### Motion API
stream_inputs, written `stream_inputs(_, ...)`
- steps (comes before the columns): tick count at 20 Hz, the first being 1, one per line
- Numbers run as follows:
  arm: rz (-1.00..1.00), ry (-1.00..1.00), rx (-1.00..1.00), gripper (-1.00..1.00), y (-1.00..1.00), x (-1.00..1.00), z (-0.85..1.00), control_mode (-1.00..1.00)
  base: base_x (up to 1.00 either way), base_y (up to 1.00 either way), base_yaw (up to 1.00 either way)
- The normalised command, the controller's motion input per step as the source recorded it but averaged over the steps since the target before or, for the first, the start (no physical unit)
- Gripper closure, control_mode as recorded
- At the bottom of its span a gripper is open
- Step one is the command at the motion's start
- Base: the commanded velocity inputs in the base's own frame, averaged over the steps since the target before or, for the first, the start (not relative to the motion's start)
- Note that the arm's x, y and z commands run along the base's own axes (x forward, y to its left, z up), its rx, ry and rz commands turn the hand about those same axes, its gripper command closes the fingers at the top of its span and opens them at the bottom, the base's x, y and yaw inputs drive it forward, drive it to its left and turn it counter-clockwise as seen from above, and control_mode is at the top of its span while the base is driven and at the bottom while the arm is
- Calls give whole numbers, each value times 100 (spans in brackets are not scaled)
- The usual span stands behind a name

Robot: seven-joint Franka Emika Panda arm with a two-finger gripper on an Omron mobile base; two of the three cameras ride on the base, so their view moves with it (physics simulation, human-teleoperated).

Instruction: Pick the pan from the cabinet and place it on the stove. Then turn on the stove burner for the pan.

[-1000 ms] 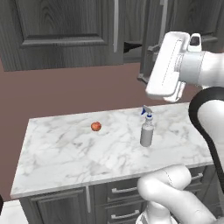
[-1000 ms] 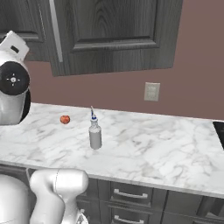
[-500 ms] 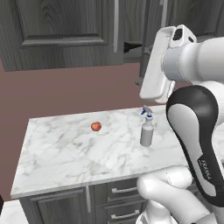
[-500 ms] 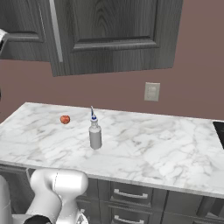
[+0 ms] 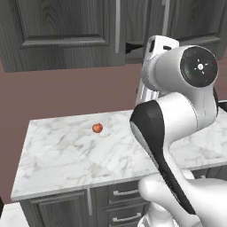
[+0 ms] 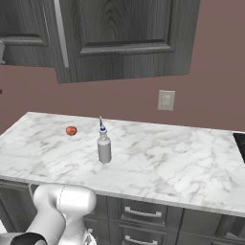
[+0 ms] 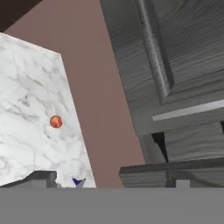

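Left base view shows the cabinet point(image 5: 66, 31) above the marble surface point(image 5: 66, 155), its doors dark grey with long silver bar handles point(image 5: 118, 26) that run vertical. One door stands a little open, and in the dark gap a black tip point(image 5: 132, 46) points out toward the right; it may be the handle of the pan, but I cannot tell for sure, and the round part of the pan is hidden. The white arm point(image 5: 177, 102) covers the right side of this view. The gripper fingers show at the bottom of the hand view; by the record its jaws stand wide apart, with nothing seen held.

A small red fruit point(image 5: 97, 128) lies near the back edge of the surface. In the right base view a grey spray bottle point(image 6: 104, 146) stands upright just beside it, more toward the middle, and a wall socket point(image 6: 166, 100) sits above the back edge. The stove point(image 6: 240, 146) touches the right end of the surface.
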Motion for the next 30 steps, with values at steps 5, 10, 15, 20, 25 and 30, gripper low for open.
stream_inputs(5,-26,-5,-25,-100,0,31,-42,-100,0,0,0)
stream_inputs(10,-25,-4,-23,-100,-1,36,-39,-100,0,0,0)
stream_inputs(15,-25,-2,-22,-100,-3,46,-21,-100,0,0,0)
stream_inputs(20,-23,-5,-15,-100,-8,46,-1,-100,0,0,0)
stream_inputs(25,-21,-3,-9,-100,-4,52,1,-100,0,0,0)
stream_inputs(30,-18,-2,-7,-100,0,58,0,-100,0,0,0)
